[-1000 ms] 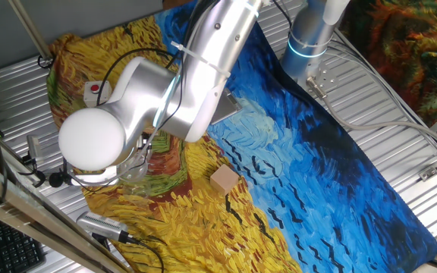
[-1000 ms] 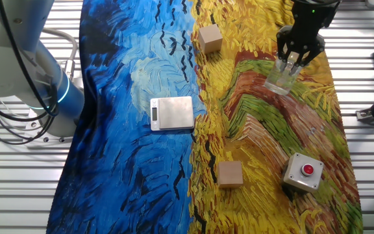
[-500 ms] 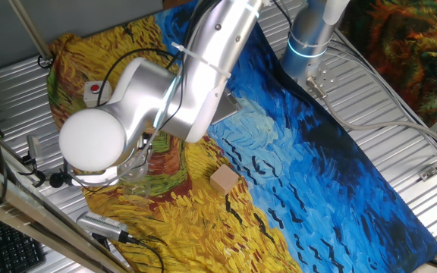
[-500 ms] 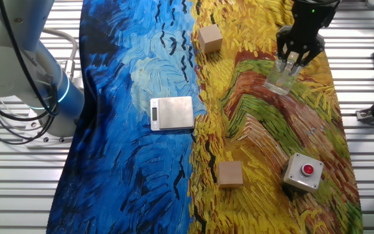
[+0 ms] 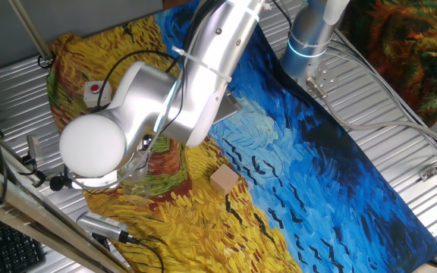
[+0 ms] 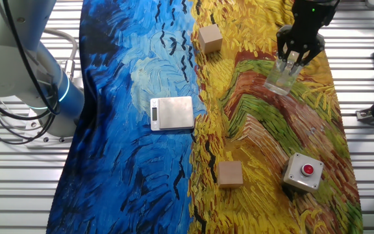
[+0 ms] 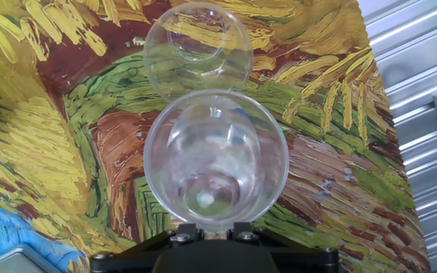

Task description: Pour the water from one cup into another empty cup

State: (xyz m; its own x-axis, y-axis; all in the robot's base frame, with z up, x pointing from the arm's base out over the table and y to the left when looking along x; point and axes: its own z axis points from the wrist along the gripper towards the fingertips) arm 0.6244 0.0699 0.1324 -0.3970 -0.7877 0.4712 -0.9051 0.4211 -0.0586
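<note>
Two clear cups show in the hand view. The near cup point(image 7: 215, 159) fills the middle of the frame right at the hand, and a little liquid seems to lie at its bottom. My fingers are at the bottom edge of the frame. The far cup point(image 7: 197, 47) stands just beyond it on the cloth and looks empty. In the other fixed view my gripper point(image 6: 295, 60) points down, shut on the near cup point(image 6: 293, 64), close above and beside the far cup point(image 6: 281, 81). In one fixed view the arm hides most of the cups point(image 5: 133, 163).
A painted cloth point(image 6: 141, 182) covers the table. On it are a small scale point(image 6: 172, 112), two wooden blocks point(image 6: 210, 38) point(image 6: 230, 174) and a red-button box point(image 6: 303, 171). The robot's base point(image 6: 41, 91) stands at the left. Cables and a keyboard lie off the cloth's right edge.
</note>
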